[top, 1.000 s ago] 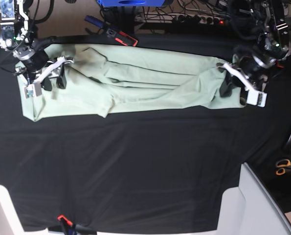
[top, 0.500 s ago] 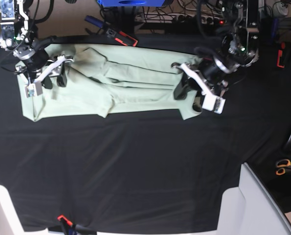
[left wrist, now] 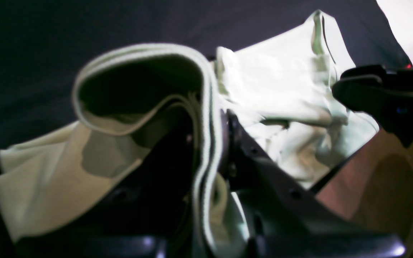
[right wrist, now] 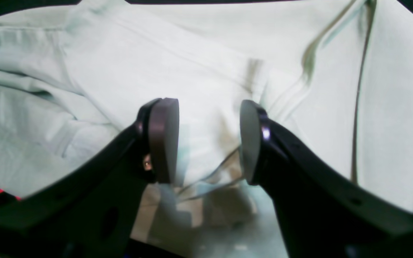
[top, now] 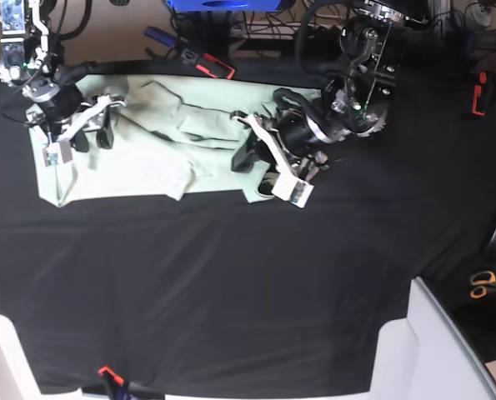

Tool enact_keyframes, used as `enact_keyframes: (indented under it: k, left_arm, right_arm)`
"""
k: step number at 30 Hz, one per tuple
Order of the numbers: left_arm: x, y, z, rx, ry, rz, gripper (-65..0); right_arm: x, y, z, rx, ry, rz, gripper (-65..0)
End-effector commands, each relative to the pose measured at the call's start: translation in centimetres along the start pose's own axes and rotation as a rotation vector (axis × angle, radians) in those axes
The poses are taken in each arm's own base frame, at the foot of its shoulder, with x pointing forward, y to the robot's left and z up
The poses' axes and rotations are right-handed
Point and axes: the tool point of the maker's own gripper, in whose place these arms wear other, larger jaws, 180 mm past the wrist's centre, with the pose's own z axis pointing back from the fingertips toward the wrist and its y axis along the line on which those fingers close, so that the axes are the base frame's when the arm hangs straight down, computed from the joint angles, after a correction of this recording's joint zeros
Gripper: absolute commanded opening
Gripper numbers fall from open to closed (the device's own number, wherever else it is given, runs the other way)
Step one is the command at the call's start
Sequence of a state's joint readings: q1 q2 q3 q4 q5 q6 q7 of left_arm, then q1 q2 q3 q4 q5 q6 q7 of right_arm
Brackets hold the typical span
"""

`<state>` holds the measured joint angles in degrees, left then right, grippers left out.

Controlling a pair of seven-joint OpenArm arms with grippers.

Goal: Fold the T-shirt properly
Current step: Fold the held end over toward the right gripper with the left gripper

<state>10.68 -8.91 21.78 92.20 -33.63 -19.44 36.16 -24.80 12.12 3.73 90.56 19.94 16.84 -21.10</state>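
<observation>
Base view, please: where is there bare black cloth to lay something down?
The widest bare stretch of black cloth lies in front of the T-shirt. More is bare between the left gripper and the scissors. The shirt strip, with the right gripper, is crowded.

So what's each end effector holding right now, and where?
Left end effector grips the T-shirt by its doubled-over edge. Right end effector is open, holding nothing.

Black cloth (top: 231,283) covers the whole table. Orange-handled scissors (top: 483,285) sit at the right edge, a white panel (top: 431,350) at the near right corner, and cables with a power strip (top: 335,32) along the far side.
</observation>
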Motion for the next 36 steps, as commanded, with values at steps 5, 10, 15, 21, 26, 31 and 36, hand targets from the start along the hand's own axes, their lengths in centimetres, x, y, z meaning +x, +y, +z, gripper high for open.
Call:
enact_keyframes:
  k: [5,10,15,21,26,31,36]
  left_arm:
    - [0.7,-0.6,-0.9,-0.017,-0.017,0.005,-65.0]
    - [0.1,-1.4,-1.8,-0.045,0.012,-0.006,-65.0]
    - [0.4,-3.9,-2.7,-0.116,0.027,-0.067,-57.6]
    - [0.0,-5.7,-3.3,-0.164,0.047,-0.097,-35.9]
    - [0.2,-5.8,-3.3,-0.167,0.042,-0.098,-35.3]
    - [1.8,-6.4,-2.8,-0.179,-0.002,-0.116,-35.3]
    - [6.1,-4.5,-0.8,-0.118,-0.12,-0.136,-39.8]
  right_arm:
    - [1.1,-0.1,0.2,0.005,-0.036,0.006,-38.3]
    - [1.2,-0.1,0.1,0.005,-0.038,0.007,-38.3]
    - [1.2,-0.1,0.1,0.005,-0.038,0.007,-38.3]
    - [1.2,-0.1,0.1,0.005,-0.038,0.007,-38.3]
    - [1.3,-0.1,0.1,0.003,-0.04,0.007,-38.3]
    - [1.3,-0.1,0.1,0.003,-0.041,0.007,-38.3]
    - [1.6,0.0,0.1,0.006,-0.048,0.01,-38.3]
